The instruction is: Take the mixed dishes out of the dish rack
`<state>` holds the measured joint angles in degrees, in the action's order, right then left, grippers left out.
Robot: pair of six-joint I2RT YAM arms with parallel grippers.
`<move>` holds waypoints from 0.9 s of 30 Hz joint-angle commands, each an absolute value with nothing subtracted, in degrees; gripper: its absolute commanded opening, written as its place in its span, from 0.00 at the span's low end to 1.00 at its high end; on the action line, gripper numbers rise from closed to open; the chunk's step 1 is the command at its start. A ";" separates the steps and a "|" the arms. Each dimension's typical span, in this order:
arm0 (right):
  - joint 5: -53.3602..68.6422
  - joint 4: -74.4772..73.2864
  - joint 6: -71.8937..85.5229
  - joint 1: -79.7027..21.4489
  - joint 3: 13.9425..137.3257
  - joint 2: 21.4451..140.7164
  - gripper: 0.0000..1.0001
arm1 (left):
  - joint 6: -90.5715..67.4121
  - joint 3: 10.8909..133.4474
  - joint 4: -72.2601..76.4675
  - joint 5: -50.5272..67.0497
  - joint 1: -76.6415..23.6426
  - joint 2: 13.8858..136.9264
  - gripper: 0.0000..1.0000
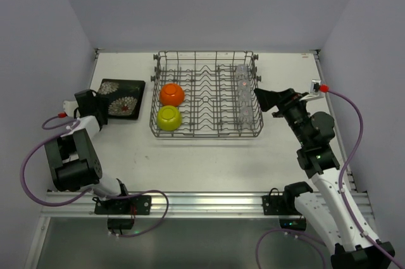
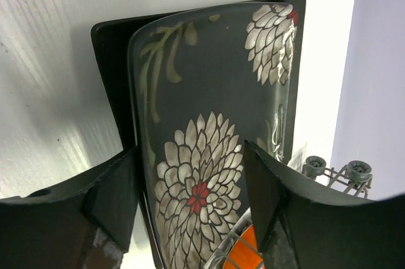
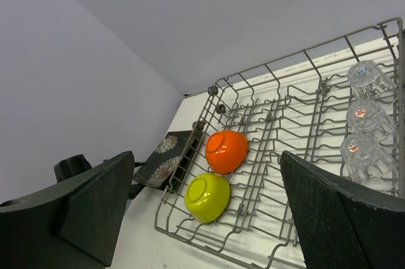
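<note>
Got the dish rack (image 1: 205, 135) sitting mid-table toward the far wall, most of the load inside it. Orange bowl (image 1: 171, 94) and yellow-green bowl (image 1: 169, 118) at the rack's left end, propped on the tines with their bottoms showing, orange farther back, yellow-green nearer, just beside each other. Over at the right end, a column of clear glasses (image 1: 242, 92) running front to back. Counting three for sure in the right wrist view, can't make out a fourth cleanly from above.

Outside the rack, on the table (image 1: 209, 161) just left of it: flowered plate (image 2: 209, 155), black with white petals and red centres, lying on top of another dark square plate (image 2: 111, 54). Only seeing the rim of that lower one, so can't tell its pattern.

Left gripper (image 2: 190, 149) right over the left edge of the flowered plate, jaws spread wide, one finger either side of the big flower, gripping nothing. Can't tell whether touching the plate or just above it.

Right gripper (image 1: 264, 100) by the rack's right side, near the glasses, pointing across the rack toward the bowls. Also spread wide, nothing between the fingers
</note>
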<state>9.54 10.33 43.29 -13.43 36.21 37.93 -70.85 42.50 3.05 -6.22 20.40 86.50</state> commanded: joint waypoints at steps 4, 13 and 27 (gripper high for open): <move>8.09 12.48 42.54 -13.18 36.74 36.91 0.99 | -69.70 45.35 2.03 -8.78 19.77 85.96 0.74; 7.91 12.22 42.19 -13.10 37.00 36.65 0.99 | -68.55 50.70 -6.65 -9.40 19.51 87.27 0.85; 7.73 11.69 41.75 -13.18 36.91 36.04 0.99 | -68.99 55.37 -11.07 -6.59 17.84 92.64 0.98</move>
